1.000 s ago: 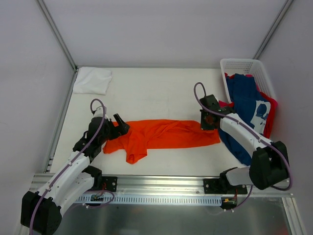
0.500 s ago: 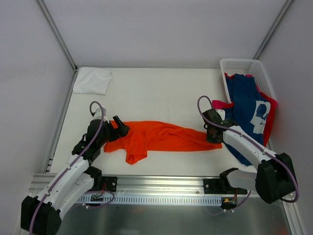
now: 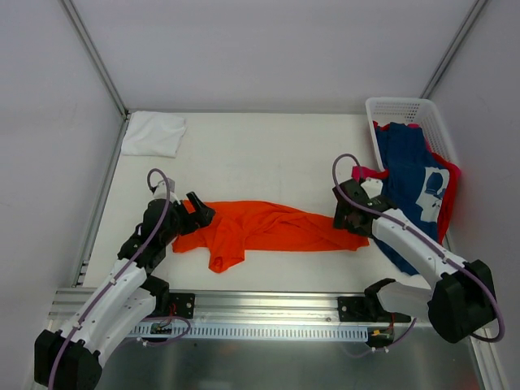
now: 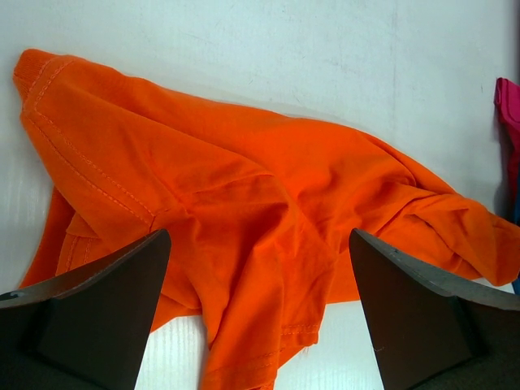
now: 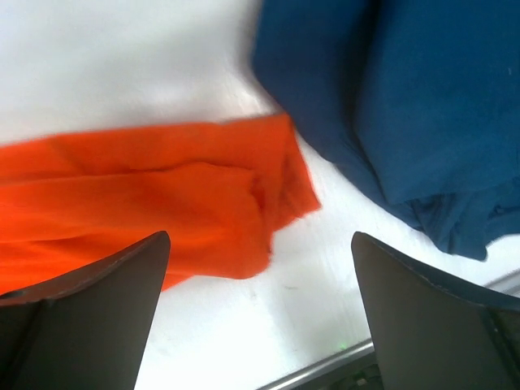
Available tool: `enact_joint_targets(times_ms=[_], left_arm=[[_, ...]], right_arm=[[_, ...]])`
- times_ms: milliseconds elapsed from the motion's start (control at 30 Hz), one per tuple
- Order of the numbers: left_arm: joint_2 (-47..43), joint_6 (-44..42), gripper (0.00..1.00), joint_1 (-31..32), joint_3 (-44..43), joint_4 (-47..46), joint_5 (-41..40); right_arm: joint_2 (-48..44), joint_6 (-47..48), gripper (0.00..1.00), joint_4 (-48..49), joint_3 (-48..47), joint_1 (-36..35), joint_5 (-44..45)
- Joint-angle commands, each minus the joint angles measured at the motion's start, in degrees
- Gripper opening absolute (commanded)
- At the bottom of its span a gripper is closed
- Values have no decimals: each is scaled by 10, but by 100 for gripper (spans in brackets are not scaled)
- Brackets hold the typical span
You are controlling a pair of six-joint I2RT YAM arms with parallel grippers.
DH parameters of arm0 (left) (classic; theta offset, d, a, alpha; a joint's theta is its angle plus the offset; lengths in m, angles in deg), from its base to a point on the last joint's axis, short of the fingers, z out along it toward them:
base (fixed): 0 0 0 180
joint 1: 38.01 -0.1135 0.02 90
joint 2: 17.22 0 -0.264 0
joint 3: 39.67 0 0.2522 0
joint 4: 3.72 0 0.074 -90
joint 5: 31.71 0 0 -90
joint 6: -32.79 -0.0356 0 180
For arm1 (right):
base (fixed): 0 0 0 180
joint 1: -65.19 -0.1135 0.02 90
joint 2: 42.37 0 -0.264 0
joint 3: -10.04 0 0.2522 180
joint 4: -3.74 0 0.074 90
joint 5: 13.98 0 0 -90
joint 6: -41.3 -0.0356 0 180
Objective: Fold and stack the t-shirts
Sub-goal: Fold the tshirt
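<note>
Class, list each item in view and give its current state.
Bright orange cloth t-shirt: unfolded, rumpled.
White cloth t-shirt: folded, far-left corner.
White plastic lattice basket: upright.
Navy printed t-shirt: spilling over basket.
Pink-red t-shirt: bunched under navy one.
Left gripper: open.
Right gripper: open.

Robot lab test cell: plain white wall panels (image 3: 268, 49) w/ alu frame struts (image 3: 93, 55), white table (image 3: 260, 154), L arm (image 3: 120, 280) + R arm (image 3: 406, 236) bolted to alu rail (image 3: 268, 302)
</note>
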Motion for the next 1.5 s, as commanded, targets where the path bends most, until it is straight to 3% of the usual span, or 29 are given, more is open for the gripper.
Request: enact_joint_targets(times_ms=[0,200,267,300,333,367,400,667,1067,1467], left_arm=[[5,2,93,6,-25,8,2],[30,12,93,6,-38,5,1],[41,11,93,6,-40,3,1],[44,10,93,6,-39,3,3],[45,9,93,6,-37,3,3],[45,10,93,6,-35,2,3],[43,9,93,6,-29,2,1],[55,0,94,6,-23,1,-16],[93,2,94,6,-10,-34,-10],[89,3,93,6,-4,-39,-5]], right_arm=[[-6,-1,99,7,-79,-13,-3],[118,37,99,116,-184,-47,-134],[184,48,87,170,-205,-49,-188],[205,50,76,180,-212,-52,-201],[226,52,27,201,-217,-54,-218],[256,51,7,210,-224,-55,-223],[271,51,0,215,-227,-58,-225],[335,40,0,257,-196,-78,-233],[246,-1,0,165,-144,-146,-107],[170,-83,0,104,-60,-247,-50]])
